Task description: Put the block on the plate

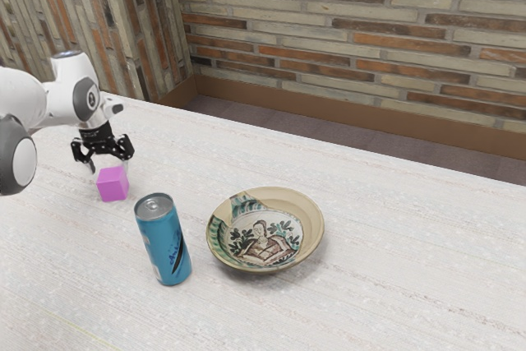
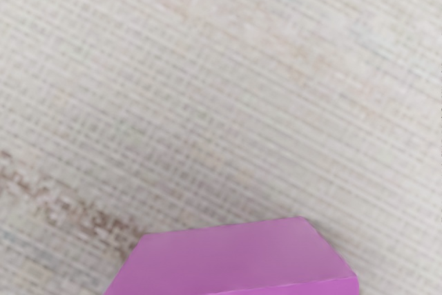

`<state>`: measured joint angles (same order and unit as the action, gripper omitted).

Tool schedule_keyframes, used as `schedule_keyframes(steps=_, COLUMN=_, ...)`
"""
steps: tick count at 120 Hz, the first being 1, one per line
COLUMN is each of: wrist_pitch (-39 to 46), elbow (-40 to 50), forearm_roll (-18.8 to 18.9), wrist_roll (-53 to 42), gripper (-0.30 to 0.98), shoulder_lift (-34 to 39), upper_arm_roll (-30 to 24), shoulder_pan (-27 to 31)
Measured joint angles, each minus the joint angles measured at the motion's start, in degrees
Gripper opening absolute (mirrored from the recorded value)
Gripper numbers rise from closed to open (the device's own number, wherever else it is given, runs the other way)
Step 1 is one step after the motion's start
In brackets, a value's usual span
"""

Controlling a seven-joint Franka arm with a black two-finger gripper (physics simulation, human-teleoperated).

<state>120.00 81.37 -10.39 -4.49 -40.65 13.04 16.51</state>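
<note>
A pale table point(image 1: 394, 228) stretches wide to the exterior view's right, its far edge running before a brick wall point(image 1: 345, 39). At the left, the gripper's point(image 1: 108, 169) fingers stand wide apart over the pink block point(image 1: 113, 186), gripping nothing. Nearer, a blue can point(image 1: 167, 244) stands upright between block and plate point(image 1: 311, 232), whose raised rim circles a painted figure.

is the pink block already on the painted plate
No, the pink block sits on the table, apart from the painted plate.
</note>
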Motion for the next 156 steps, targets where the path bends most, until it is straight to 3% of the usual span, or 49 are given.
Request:
schedule_keyframes(steps=43, wrist_pitch=0.88, elbow=-1.01, forearm_roll=-1.59, wrist_roll=4.33, gripper=0.68, shoulder_lift=-2.66, upper_arm_roll=-0.04, shoulder_pan=-0.04)
schedule_keyframes(steps=71, wrist_pitch=0.67, elbow=-0.88, forearm_roll=-1.92, wrist_roll=6.31, gripper=0.4, shoulder_lift=-2.82, upper_arm_roll=0.05, shoulder_pan=-0.07)
schedule_keyframes(steps=112, wrist_pitch=-1.64, elbow=-1.47, forearm_roll=-1.35, wrist_roll=8.77, gripper=0.34, shoulder_lift=-0.88, upper_arm_roll=0.32, shoulder_pan=-0.6)
schedule_keyframes(steps=135, wrist_pitch=-6.05, elbow=-1.8, forearm_roll=-0.18, wrist_roll=10.19, gripper=0.34, shoulder_lift=8.15, upper_arm_roll=-1.93, shoulder_pan=-9.86)
schedule_keyframes(steps=156, wrist_pitch=-8.14, elbow=-0.58, forearm_roll=0.37, wrist_roll=11.68, gripper=0.34, shoulder_lift=10.08, upper_arm_roll=-5.88, shoulder_pan=-18.66)
